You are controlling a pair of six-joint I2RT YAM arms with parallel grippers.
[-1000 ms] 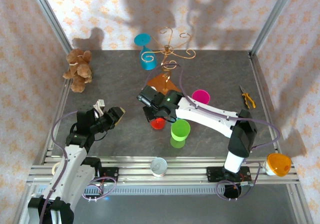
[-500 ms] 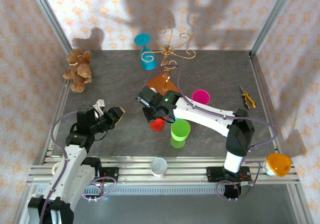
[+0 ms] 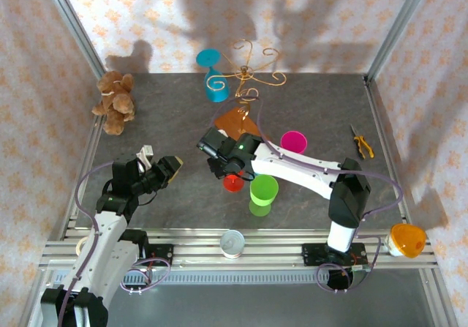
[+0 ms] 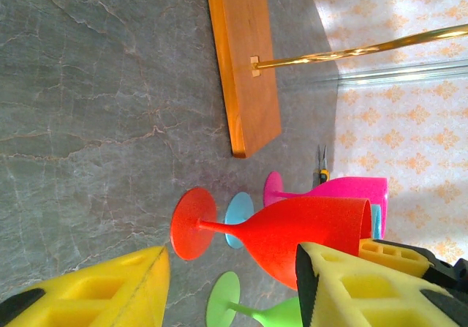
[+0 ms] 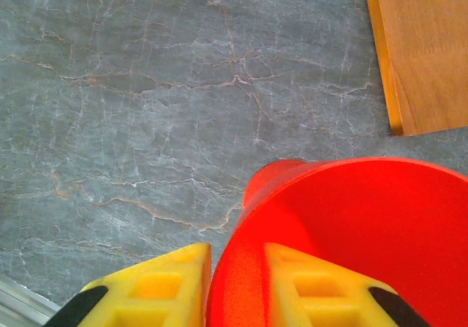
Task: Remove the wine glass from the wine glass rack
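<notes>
The gold wire wine glass rack (image 3: 252,65) stands at the back on its brown wooden base (image 3: 235,121), which also shows in the left wrist view (image 4: 245,64). A blue wine glass (image 3: 213,78) stands upside down by the rack's left arm. My right gripper (image 3: 225,167) (image 5: 235,290) is opening at the rim of a red wine glass (image 3: 232,183) (image 5: 351,232), one finger inside the bowl and one outside. The red glass (image 4: 292,228) is upright in front of the base, its foot at the table. My left gripper (image 3: 165,167) (image 4: 230,294) is open at the near left, holding nothing.
A green glass (image 3: 263,192) and a pink glass (image 3: 294,141) stand close to the red one, and a blue foot (image 4: 239,219) shows behind it. A teddy bear (image 3: 114,102) lies at the far left, pliers (image 3: 361,143) at the right, an orange glass (image 3: 406,240) and a tape roll (image 3: 232,242) on the front rail.
My right gripper has opened slightly at the rim of the red glass. The left arm has not moved.
</notes>
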